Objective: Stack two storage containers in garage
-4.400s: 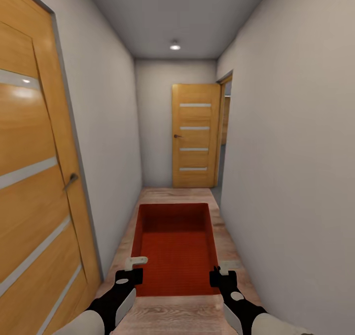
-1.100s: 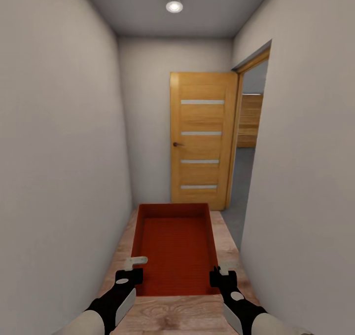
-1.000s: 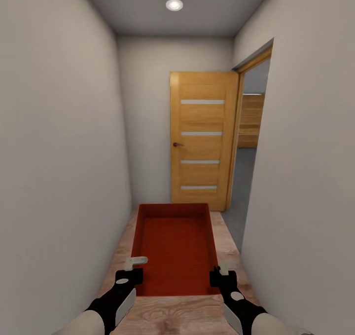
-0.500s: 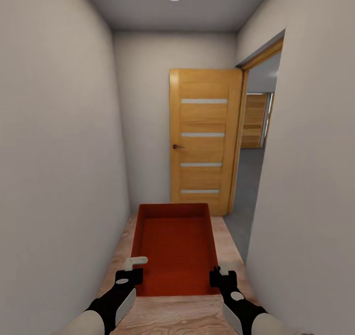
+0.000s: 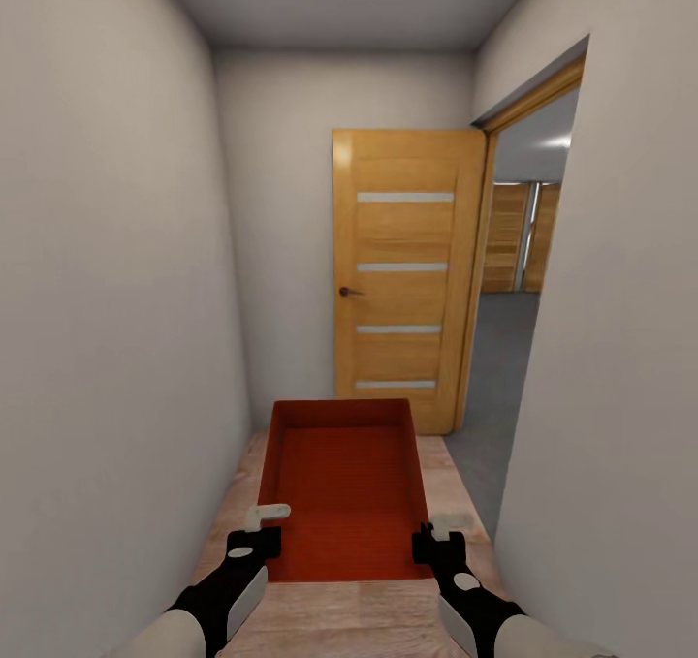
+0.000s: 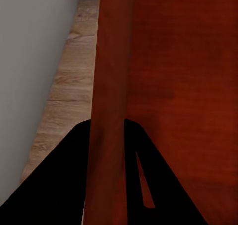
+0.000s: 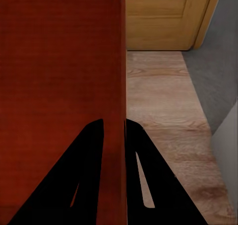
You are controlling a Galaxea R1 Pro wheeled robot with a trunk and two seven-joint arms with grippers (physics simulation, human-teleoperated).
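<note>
Orange-red storage container (image 5: 339, 488) is riding level out front, above the corridor's wood floor (image 5: 456, 488). Left hand (image 5: 260, 528) and right hand (image 5: 438, 534) are each pinching a side wall. Grey floor is showing through the doorway (image 5: 514, 348) on the right; turning slowly should keep the far corner off the open door (image 5: 402, 270).

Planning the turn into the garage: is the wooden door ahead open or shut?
Open. The wooden door is swung back against the end wall, leaving the doorway on the right clear, with grey floor beyond.

One storage container (image 5: 341, 488); two grippers (image 5: 264, 526) (image 5: 442, 530); one wooden door (image 5: 402, 275).
</note>
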